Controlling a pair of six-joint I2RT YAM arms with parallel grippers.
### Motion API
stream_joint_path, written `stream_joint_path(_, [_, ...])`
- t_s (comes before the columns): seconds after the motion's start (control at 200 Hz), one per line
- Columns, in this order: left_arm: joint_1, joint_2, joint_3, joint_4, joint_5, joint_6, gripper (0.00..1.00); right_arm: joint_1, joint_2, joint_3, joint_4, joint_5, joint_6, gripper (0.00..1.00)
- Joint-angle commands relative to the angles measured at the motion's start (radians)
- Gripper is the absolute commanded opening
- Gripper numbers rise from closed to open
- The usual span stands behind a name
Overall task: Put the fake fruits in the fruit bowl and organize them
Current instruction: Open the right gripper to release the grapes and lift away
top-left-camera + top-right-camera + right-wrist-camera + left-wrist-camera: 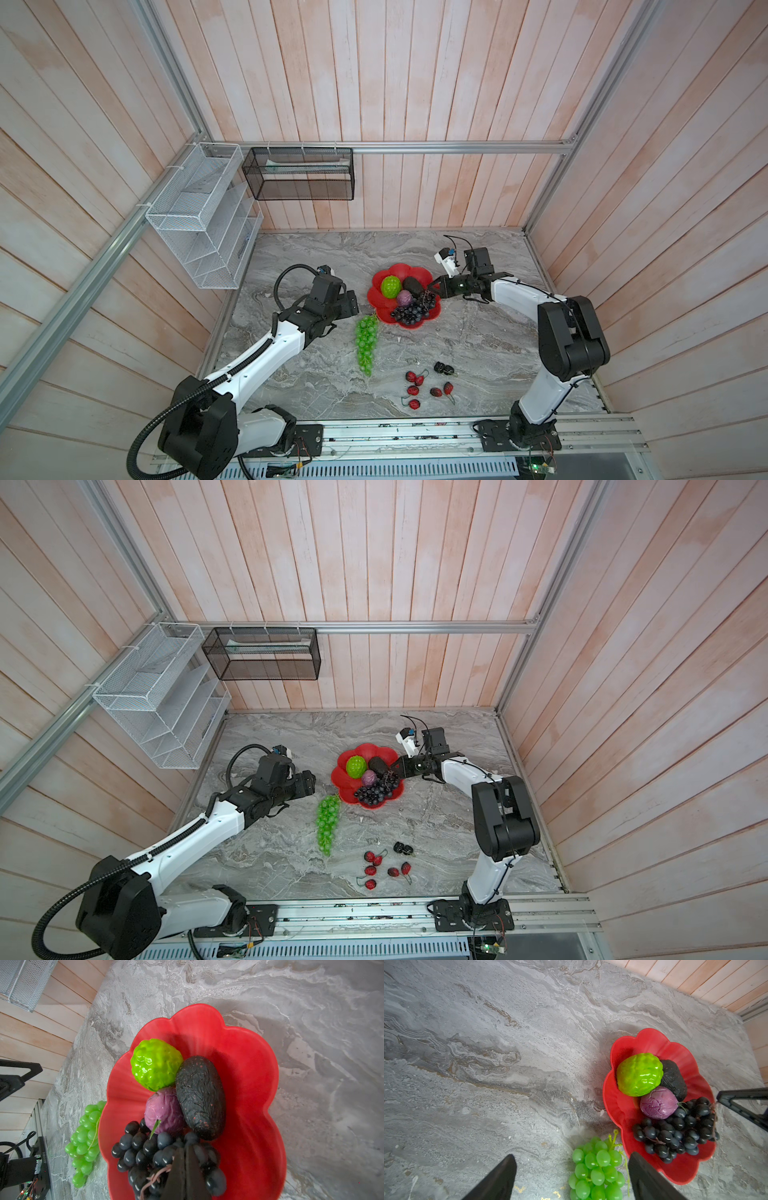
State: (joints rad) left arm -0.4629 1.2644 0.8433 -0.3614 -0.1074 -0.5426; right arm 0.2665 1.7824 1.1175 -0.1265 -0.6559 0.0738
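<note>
The red scalloped fruit bowl [380, 297] [650, 1041] holds a bumpy lime-green ball [391, 286], a dark avocado-like oval [412, 285], a purple ball [404, 298] and the dark grape bunch [409, 311] [141, 1147]. My right gripper [185, 1147] [430, 286] is shut over that bunch, with its brown stem at the fingertips. The green grape bunch [365, 343] [596, 1169] lies on the table just left of the bowl. My left gripper [572, 1155] [352, 303] hovers open above the bunch's top end. Red stemmed berries [412, 390] and black berries [444, 368] lie near the front.
A white wire rack [199, 216] hangs on the left wall and a black mesh basket [299, 174] on the back rail. The grey marble table [478, 353] is walled by wooden panels on three sides.
</note>
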Motion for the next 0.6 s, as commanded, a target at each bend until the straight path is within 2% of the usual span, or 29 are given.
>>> stream_joint_path(0.0, [0.006,-0.001,0.018,-0.010,0.031,0.012,0.86,-0.003,0.024,0.045,0.017,-0.004,-0.025,0.00])
stream_joint_path(0.295, [0.006,-0.007,0.002,0.001,0.115,0.024,0.84,-0.004,0.041,0.082,0.020,0.103,-0.039,0.00])
stream_joint_path(0.595, [0.006,0.010,0.009,-0.016,0.197,0.039,0.84,-0.004,0.082,0.131,0.004,0.098,-0.052,0.00])
